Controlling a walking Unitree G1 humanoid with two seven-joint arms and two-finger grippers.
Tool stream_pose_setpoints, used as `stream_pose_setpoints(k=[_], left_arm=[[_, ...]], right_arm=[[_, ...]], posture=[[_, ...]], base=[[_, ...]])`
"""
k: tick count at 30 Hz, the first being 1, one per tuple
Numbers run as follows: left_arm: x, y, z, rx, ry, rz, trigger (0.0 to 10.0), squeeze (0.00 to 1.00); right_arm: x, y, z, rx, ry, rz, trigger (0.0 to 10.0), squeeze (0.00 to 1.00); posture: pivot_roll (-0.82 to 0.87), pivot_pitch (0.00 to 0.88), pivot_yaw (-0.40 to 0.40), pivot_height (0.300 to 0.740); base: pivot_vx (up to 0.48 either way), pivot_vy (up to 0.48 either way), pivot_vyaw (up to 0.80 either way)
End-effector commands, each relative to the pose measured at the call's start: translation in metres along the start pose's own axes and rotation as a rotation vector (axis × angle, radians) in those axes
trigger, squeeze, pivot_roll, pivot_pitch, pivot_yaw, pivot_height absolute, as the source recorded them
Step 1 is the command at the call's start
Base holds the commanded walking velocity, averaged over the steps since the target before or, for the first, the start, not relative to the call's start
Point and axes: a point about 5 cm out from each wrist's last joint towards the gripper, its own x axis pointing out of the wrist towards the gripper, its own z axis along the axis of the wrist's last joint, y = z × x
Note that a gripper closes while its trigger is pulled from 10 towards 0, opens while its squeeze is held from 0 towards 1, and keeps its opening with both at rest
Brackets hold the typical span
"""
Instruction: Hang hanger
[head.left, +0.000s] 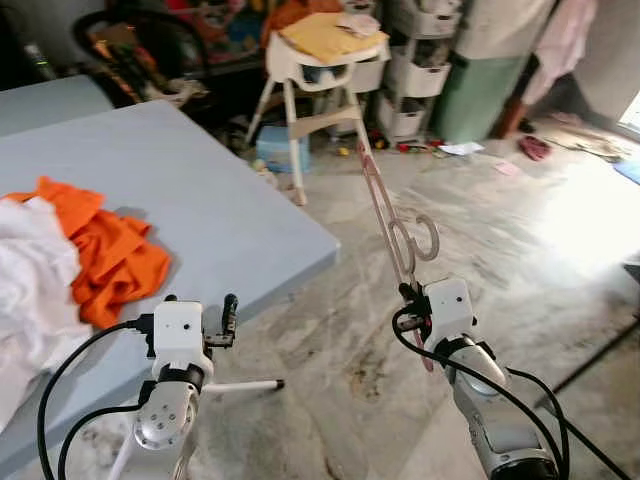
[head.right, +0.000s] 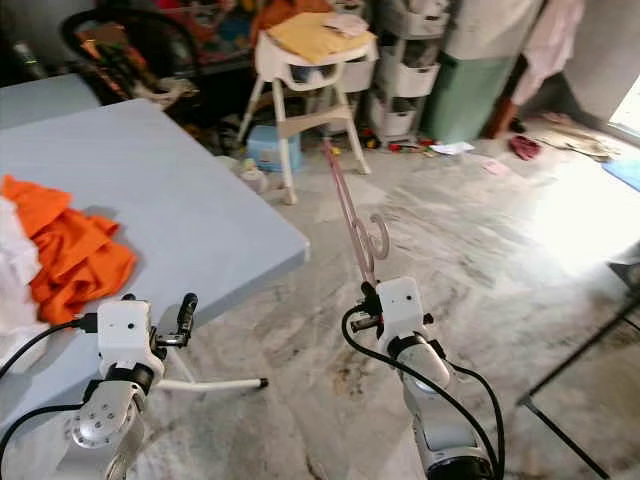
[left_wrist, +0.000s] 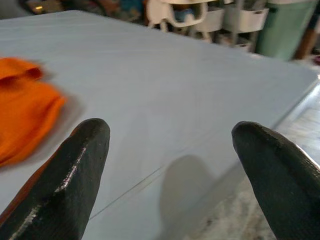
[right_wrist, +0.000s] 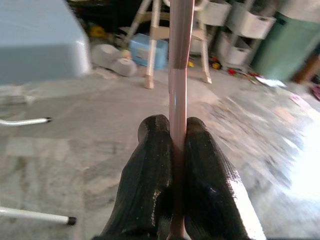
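Observation:
A pale pink plastic hanger (head.left: 384, 205) stands up out of my right gripper (head.left: 409, 293), its hook (head.left: 428, 238) curling to the right. In the right wrist view both black fingers (right_wrist: 150, 170) are pressed flat on the hanger's thin edge (right_wrist: 179, 75), so the gripper is shut on it, held over the marble floor. My left gripper (head.left: 229, 322) hovers low at the near edge of the grey-blue table (head.left: 210, 200). Its two fingertips (left_wrist: 82, 160) stand wide apart in the left wrist view with nothing between them.
Orange cloth (head.left: 100, 240) and white cloth (head.left: 30, 280) lie on the table's left side. A white high chair (head.left: 315, 70) stands beyond the table corner, with storage bins (head.left: 415, 75) and scattered clutter behind. A thin white leg (head.left: 245, 386) runs along the floor below the left gripper.

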Motion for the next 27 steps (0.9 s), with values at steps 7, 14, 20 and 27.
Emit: stream_pose_setpoints(k=[7, 14, 20, 27], left_arm=[[0.0025, -0.0003, -0.0029, -0.009, 0.031, 0.002, 10.0, 0.00], [0.0016, 0.0007, -0.0033, -0.010, 0.039, 0.007, 10.0, 0.00], [0.0031, 0.0016, 0.0005, -0.014, 0.034, 0.010, 10.0, 0.00], [0.0044, 0.0013, -0.0006, -0.017, 0.042, 0.007, 10.0, 0.00]], right_arm=[[-0.0012, -0.0051, 0.0011, 0.004, 0.002, -0.025, 10.0, 0.00], [-0.0007, -0.0033, 0.0010, 0.014, 0.003, -0.025, 10.0, 0.00], [-0.0011, -0.0036, 0.0003, 0.026, 0.006, -0.044, 10.0, 0.00], [-0.0003, -0.0078, -0.0079, 0.032, 0.078, -0.107, 10.0, 0.00]], posture=[[-0.01, 0.000, -0.017, 0.740], [0.00, 0.000, -0.014, 0.740], [-0.01, 0.000, -0.011, 0.740], [-0.01, 0.000, -0.007, 0.740]], base=[[-0.242, 0.000, -0.33], [-0.301, 0.000, 0.00], [-0.316, 0.000, 0.00], [-0.316, 0.000, 0.00]])
